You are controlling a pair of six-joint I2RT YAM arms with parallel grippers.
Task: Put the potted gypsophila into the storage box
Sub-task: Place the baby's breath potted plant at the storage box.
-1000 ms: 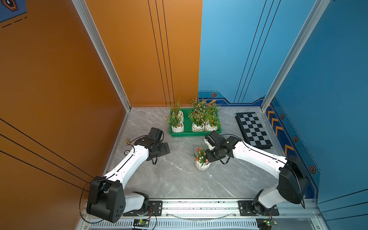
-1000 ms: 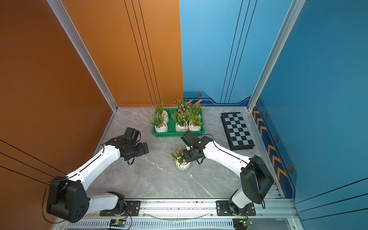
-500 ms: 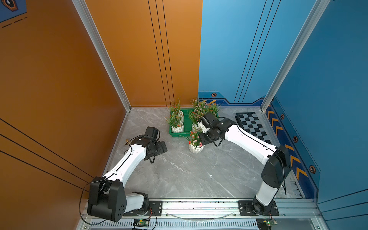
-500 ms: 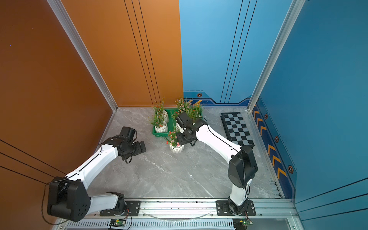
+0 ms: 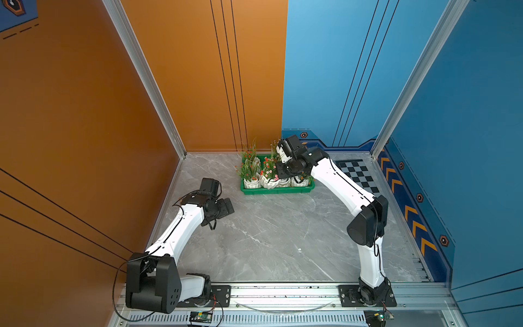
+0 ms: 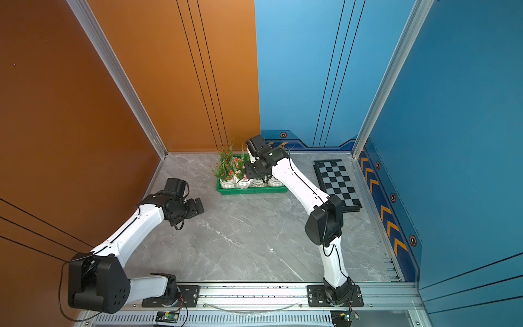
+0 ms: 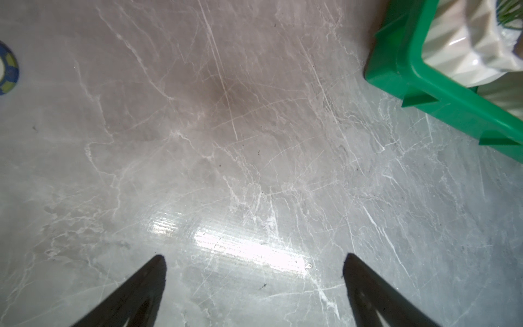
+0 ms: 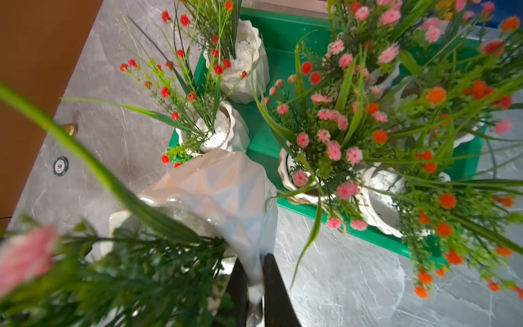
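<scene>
Looking down on the grey marble desk point(image 5: 268, 240), the green storage box point(image 5: 277, 191) sits just above the middle of the frame, close to the back wall where the orange and blue panels meet. The potted gypsophila point(image 5: 252, 170) crowd it, white ribbed pots under green sprigs with red, pink and orange blossoms.

The right arm reaches over the box from the right side of the frame, and the right gripper point(image 8: 254, 279) is among the sprigs. In the right wrist view its fingers point(image 8: 273, 286) are clenched on the thin pale edge of a pink-flowered pot point(image 8: 215, 184), which tilts toward the camera. In both top views that pot point(image 6: 242, 183) is in the box's front row, second from the left of the frame. I cannot tell whether its base rests on the box floor or hangs above it.

The left gripper point(image 7: 254, 256) hovers over bare desk to the lower left of the box, well apart from it. Its fingers point(image 7: 154, 271) are spread wide with nothing between them. A corner of the box point(image 7: 441, 104) shows in the left wrist view.

A black-and-white chequered board point(image 6: 338, 184) lies flat to the right of the box. A small blue chip point(image 8: 60, 165) rests on the desk near the orange wall.
</scene>
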